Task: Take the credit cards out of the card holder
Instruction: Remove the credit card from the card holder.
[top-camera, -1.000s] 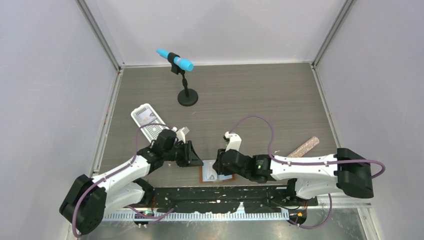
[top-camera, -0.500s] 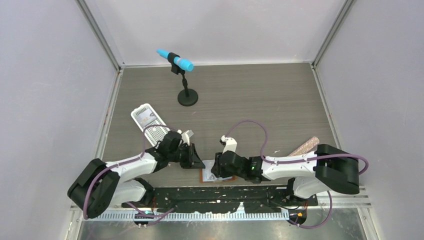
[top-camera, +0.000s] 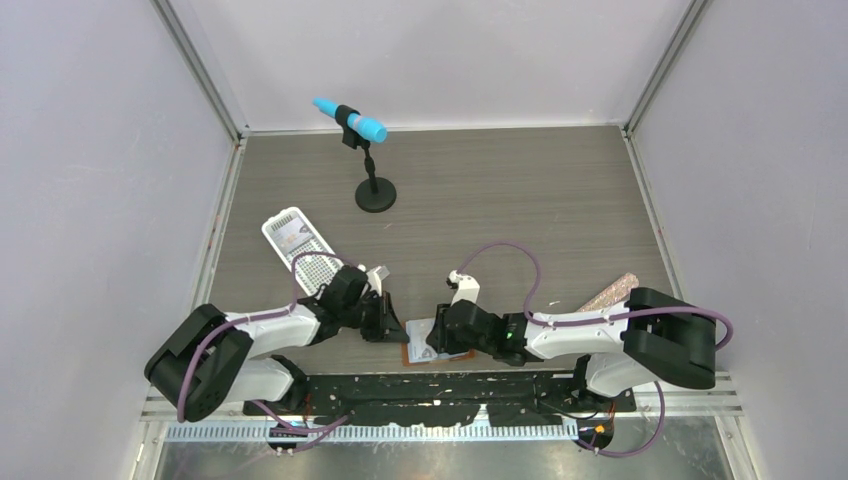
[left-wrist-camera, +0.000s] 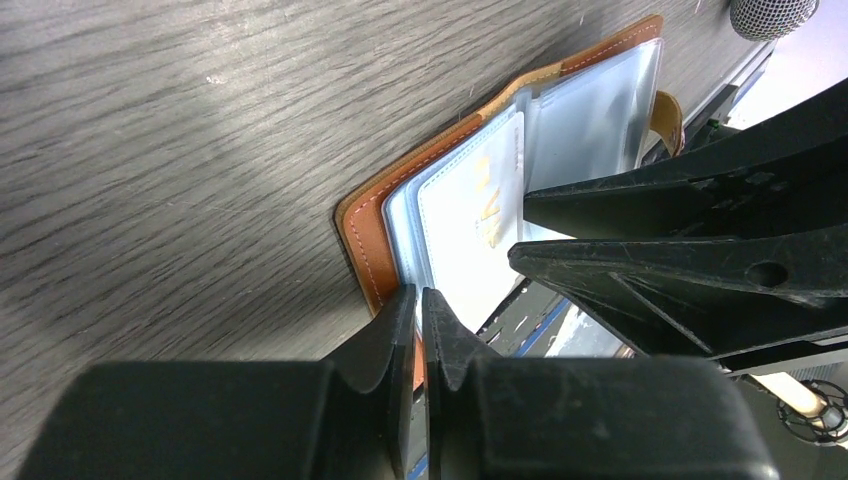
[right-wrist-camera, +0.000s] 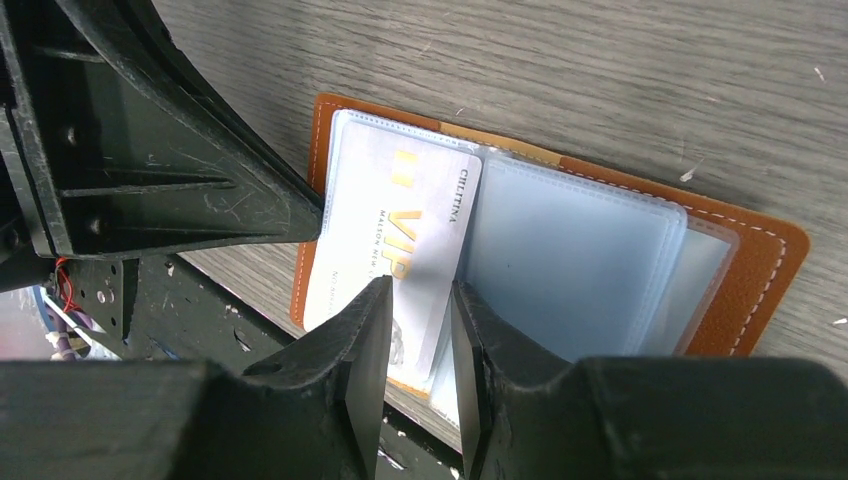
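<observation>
The card holder (right-wrist-camera: 755, 262) lies open and flat on the bench (top-camera: 520, 200), at its near edge just in front of the arm bases and between the two arms. Its tan leather cover faces down and the clear pale blue pockets face up.

The left tool (left-wrist-camera: 420, 300) comes in low from the left side. Its fingers are almost together, and a thin strip of the tan cover shows in the narrow gap between them, so it has hold of the holder's left edge.

The right tool (right-wrist-camera: 420, 290) reaches in from the right, over the holder. Its fingers stand partly apart, tips down over a white credit card (right-wrist-camera: 400, 225) with gold print. The card is wider than the gap, so it is not pinched between them. One tip covers the card's middle and the other its right edge. I cannot tell whether the tips press on the card or sit just above it. The card lies on the left half of the holder, with its near end just inside the leather edge. I cannot tell how much of it sits inside the pocket. The clear pocket (right-wrist-camera: 575, 265) beside it, on the right half, looks empty.

Farther back on the bench a blue microphone (top-camera: 352, 119) stands on a round black base. A white perforated tray (top-camera: 298, 243) lies to the left, behind the left arm. A pinkish speckled stick (top-camera: 611, 292) lies to the right, behind the right arm.
</observation>
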